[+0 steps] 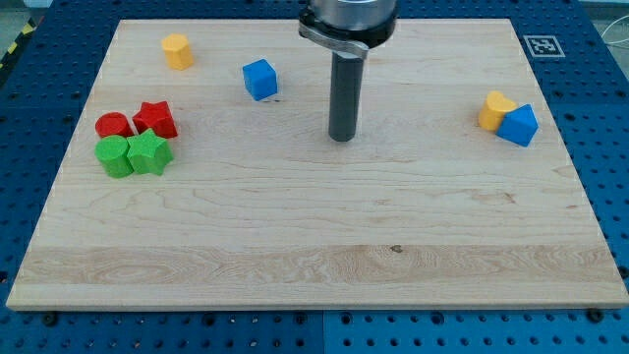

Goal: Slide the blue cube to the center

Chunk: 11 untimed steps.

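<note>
The blue cube (260, 79) sits on the wooden board (314, 246) in the upper left part of the view. My tip (341, 137) stands on the board near the upper middle, to the right of and a little below the blue cube, a clear gap between them. The dark rod rises from the tip to the arm at the view's top.
A yellow block (177, 50) lies at the upper left. Two red blocks (115, 125) (155, 119) and two green blocks (116, 156) (149, 153) cluster at the left. A yellow block (494, 109) touches a blue block (519, 125) at the right.
</note>
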Each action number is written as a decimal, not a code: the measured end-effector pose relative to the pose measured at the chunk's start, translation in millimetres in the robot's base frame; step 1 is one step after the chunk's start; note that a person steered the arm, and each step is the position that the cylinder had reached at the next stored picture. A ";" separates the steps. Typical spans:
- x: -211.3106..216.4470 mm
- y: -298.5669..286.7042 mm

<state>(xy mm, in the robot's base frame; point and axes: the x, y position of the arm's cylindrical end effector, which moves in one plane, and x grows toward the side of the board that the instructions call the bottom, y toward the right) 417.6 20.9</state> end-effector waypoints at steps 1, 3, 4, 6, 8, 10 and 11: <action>-6.4 -21.7; -18.8 -60.3; -25.3 -78.8; -39.5 -111.7; -70.2 -139.7; -101.5 -131.8; -101.3 -108.5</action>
